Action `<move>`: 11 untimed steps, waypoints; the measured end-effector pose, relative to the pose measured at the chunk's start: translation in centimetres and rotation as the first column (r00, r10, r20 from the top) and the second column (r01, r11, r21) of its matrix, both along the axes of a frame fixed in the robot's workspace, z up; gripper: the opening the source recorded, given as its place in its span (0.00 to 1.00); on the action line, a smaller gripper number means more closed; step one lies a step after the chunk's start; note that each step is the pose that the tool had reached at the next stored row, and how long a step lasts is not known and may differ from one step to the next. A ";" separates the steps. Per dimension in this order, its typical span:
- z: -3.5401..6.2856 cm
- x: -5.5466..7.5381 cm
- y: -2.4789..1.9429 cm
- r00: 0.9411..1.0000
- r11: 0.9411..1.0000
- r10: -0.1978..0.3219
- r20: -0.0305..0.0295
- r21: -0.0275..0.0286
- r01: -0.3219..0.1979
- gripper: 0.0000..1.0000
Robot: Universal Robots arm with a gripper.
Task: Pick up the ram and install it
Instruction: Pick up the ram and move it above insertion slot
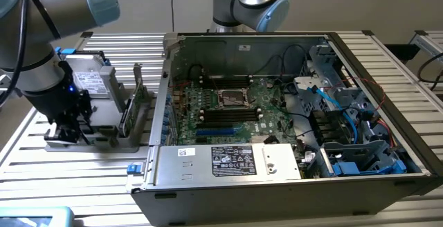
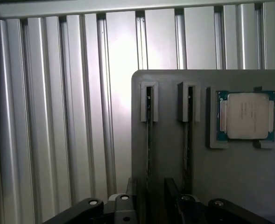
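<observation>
Two ram sticks stand on edge in the slots of a grey holder (image 2: 170,93): one ram (image 2: 149,140) and a second ram (image 2: 187,140) beside it. My gripper (image 2: 154,203) is low over the holder and open, its dark fingers (image 2: 172,196) on either side of the first stick, with a gap showing. In the exterior view the gripper (image 1: 68,131) hangs over the same holder (image 1: 104,139) to the left of the open computer case (image 1: 277,185). The motherboard (image 1: 266,110) lies inside the case with black memory slots (image 1: 229,115).
A processor chip (image 2: 247,115) sits in a recess of the holder beside the sticks. A green expansion card (image 1: 136,100) and a drive (image 1: 90,74) stand on the holder. The case wall (image 1: 166,82) rises close by. The slatted aluminium table (image 2: 58,116) lies around.
</observation>
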State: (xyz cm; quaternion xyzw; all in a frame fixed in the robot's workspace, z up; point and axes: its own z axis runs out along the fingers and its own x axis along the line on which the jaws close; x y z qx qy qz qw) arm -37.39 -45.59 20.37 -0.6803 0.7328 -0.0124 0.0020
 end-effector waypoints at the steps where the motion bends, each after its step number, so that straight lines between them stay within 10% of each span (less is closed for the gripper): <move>1: -0.08 0.0 0.00 1.000 1.000 0.000 0.000 0.000 0.000 0.36; 7: -0.47 0.0 0.00 1.000 1.000 0.000 0.000 0.000 0.000 0.35; 11: -0.13 0.0 0.00 1.000 1.000 0.000 0.001 -0.004 0.000 0.16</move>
